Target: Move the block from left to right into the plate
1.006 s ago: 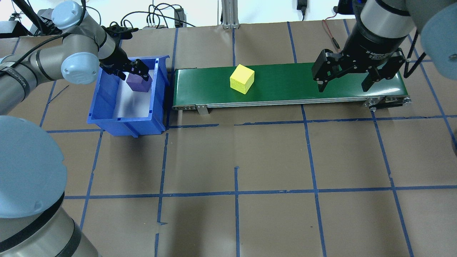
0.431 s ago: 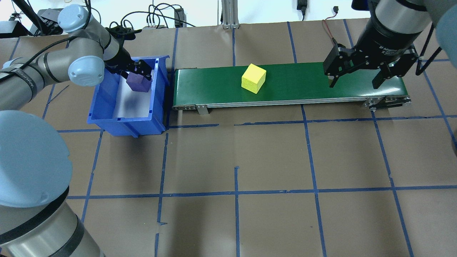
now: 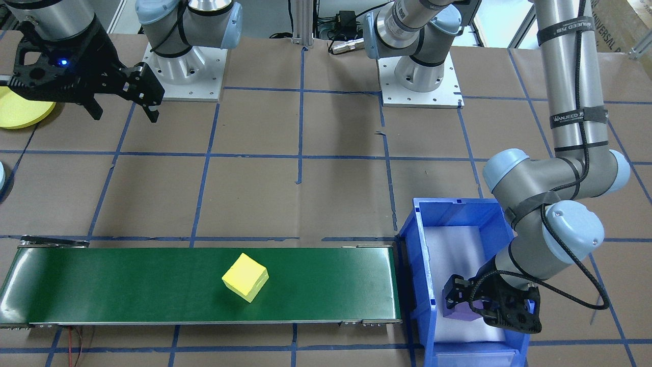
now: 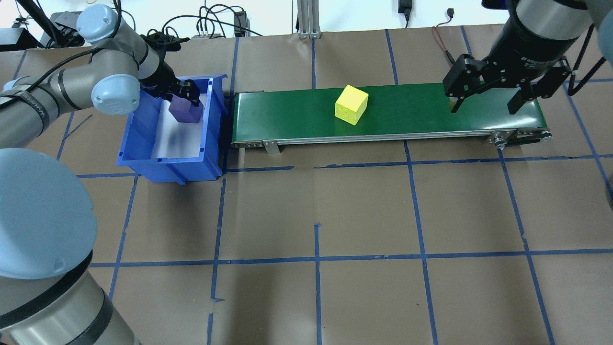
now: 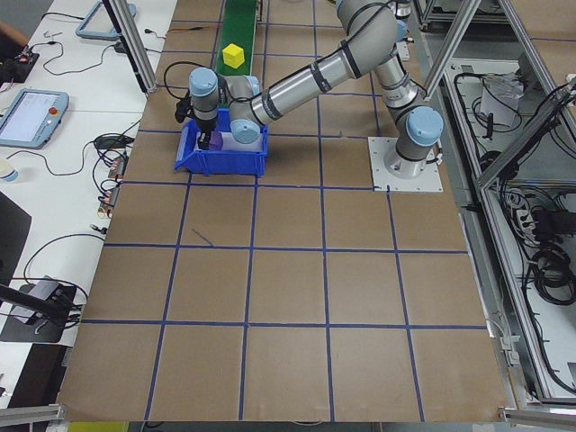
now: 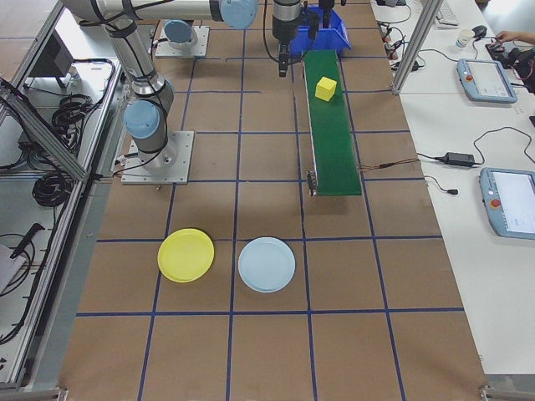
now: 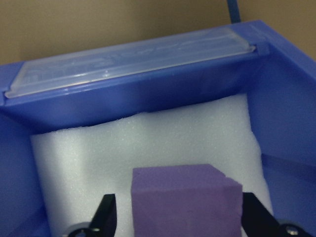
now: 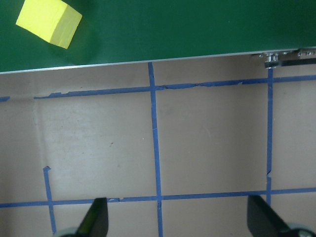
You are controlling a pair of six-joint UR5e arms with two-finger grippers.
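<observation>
A yellow block (image 4: pixel 351 105) (image 3: pixel 245 277) lies on the green conveyor belt (image 4: pixel 421 115), a little left of its middle. A purple block (image 4: pixel 184 112) (image 7: pixel 185 200) rests on white foam inside the blue bin (image 4: pixel 143 167). My left gripper (image 4: pixel 182 106) (image 7: pixel 180 222) stands open astride it, a finger on each side and a small gap showing at one finger. My right gripper (image 4: pixel 482 109) (image 3: pixel 125 114) hangs open and empty, high above the belt's right end. The yellow plate (image 6: pixel 185 255) (image 3: pixel 20 109) sits on the table past that end, out of the overhead view.
A light blue plate (image 6: pixel 266 264) lies beside the yellow one. The bin stands against the belt's left end. Cables and a metal post (image 4: pixel 306 19) run along the far table edge. Blue tape lines grid the brown tabletop (image 4: pixel 316 215).
The yellow block has ridden the belt to the right. My right gripper has moved right and toward the far edge, still open. The left gripper and purple block have hardly shifted.
</observation>
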